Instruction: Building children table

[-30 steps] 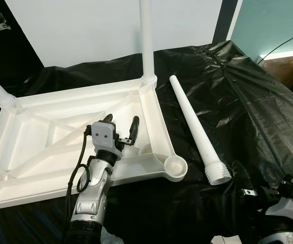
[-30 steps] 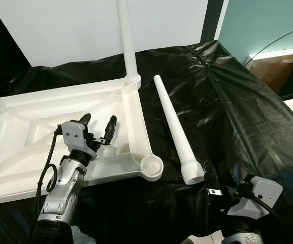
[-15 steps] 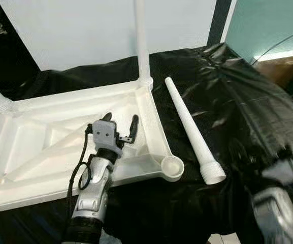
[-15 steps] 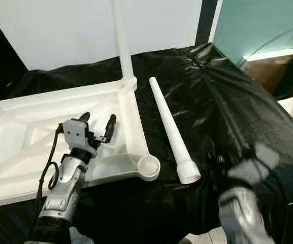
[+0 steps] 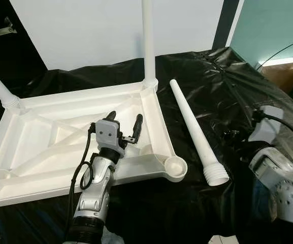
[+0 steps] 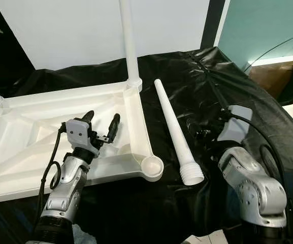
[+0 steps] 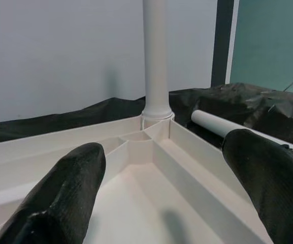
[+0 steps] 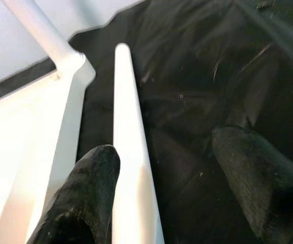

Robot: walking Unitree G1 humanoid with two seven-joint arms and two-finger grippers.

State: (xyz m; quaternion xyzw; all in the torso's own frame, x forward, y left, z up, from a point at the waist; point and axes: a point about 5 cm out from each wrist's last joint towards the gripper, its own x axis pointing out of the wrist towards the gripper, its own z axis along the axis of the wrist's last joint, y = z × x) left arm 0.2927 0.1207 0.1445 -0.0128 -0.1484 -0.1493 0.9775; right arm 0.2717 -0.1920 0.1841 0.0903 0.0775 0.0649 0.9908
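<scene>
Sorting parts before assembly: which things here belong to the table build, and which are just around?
Job: upturned white tabletop; two fitted legs; loose leg; empty corner socket; left gripper; right gripper.
Around: black sheet; cardboard box.

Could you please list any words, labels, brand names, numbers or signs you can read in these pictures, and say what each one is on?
None can be read: the upturned white tabletop, the loose white table leg, the black plastic sheet and the wall behind carry no visible print.
</scene>
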